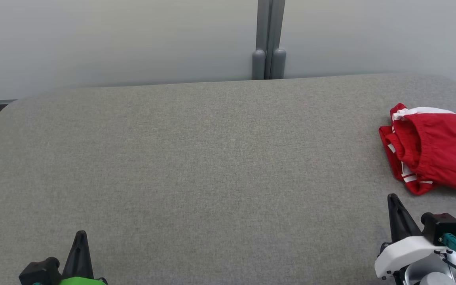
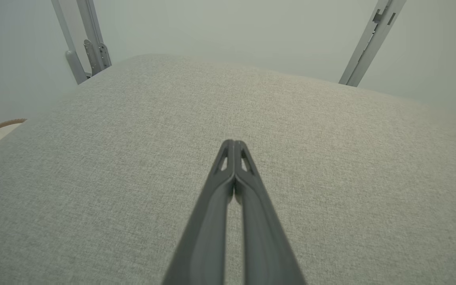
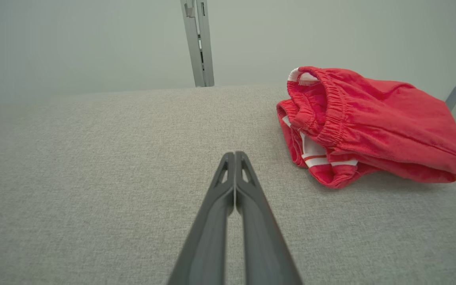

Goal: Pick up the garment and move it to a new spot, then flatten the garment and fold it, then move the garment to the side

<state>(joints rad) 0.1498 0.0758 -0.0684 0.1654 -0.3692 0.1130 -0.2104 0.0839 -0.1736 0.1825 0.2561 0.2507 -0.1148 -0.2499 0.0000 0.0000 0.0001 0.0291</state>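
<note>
Red garment (image 1: 434, 154) bunched in a loose, partly folded heap on a gray fabric-covered table (image 1: 212, 158), close to the right edge and nearer the far right corner than the near one. Soft, matte red cloth in several stacked layers, the top one smooth and draped over the rest. Gathered elastic waistband (image 3: 335, 111) turned toward the middle of the table, its opening slightly agape. White trim (image 1: 422, 112) along the far side of the heap. White stripes (image 3: 319, 156) on a red layer tucked underneath, peeking out at the near side of the pile. Cut off at the picture's right side in the head view; seen whole from the right wrist, with a thin shadow under its near edge.

Right hand (image 1: 392, 198) by the near right corner of the table, short of the garment and clear of it, fingers pressed together into one dark point, holding nothing. Left hand (image 1: 80, 234) toward the near left corner, likewise closed tight and empty, over bare gray fabric.

Pale wall panels (image 1: 93, 39) beyond the far edge, joined by a gray metal post (image 1: 268, 39).
</note>
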